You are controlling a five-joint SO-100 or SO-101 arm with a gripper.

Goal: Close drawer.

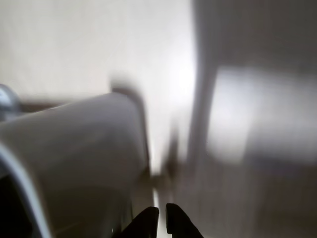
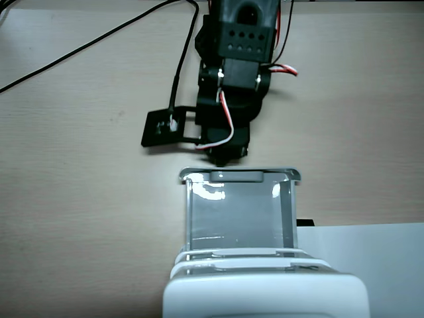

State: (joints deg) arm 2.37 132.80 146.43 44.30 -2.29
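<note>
One drawer is seen in the fixed view, pulled well out of one white cabinet at the near edge, its pull-tab facing the arm on the far side. The gripper is positioned just beyond the tab; in the wrist view the fingertips are nearly together, nothing held. The tab should be pushed squarely at its centre, straight toward the cabinet, so skewing is avoided. One sheet of paper lies at the right.
</note>
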